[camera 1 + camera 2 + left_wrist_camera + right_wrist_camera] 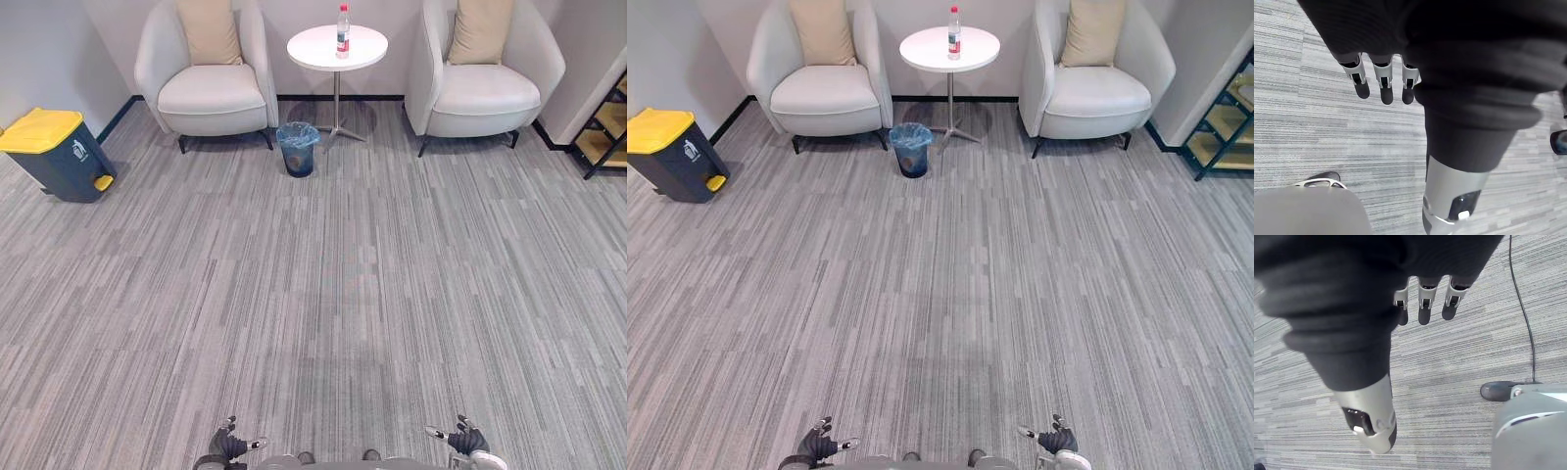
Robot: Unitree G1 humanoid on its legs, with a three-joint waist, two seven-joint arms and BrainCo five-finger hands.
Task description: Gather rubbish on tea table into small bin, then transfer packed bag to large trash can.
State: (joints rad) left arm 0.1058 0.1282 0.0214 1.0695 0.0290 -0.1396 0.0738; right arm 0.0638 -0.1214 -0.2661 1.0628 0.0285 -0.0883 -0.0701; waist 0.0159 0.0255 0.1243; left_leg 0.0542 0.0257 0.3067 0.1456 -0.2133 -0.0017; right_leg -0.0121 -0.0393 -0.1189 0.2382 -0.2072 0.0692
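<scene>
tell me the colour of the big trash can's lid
Yellow lid on a dark trash can; clearest in the left eye view.

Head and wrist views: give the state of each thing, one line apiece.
Bottle: upright on the tea table, capped.
Small bin: upright, lined with a blue bag.
Large trash can: lid shut.
Left hand: open, empty.
Right hand: open, empty.

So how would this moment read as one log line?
stage: not begun; bottle: upright on table; bin: floor by table; can: left wall; left hand: open; right hand: open
</scene>
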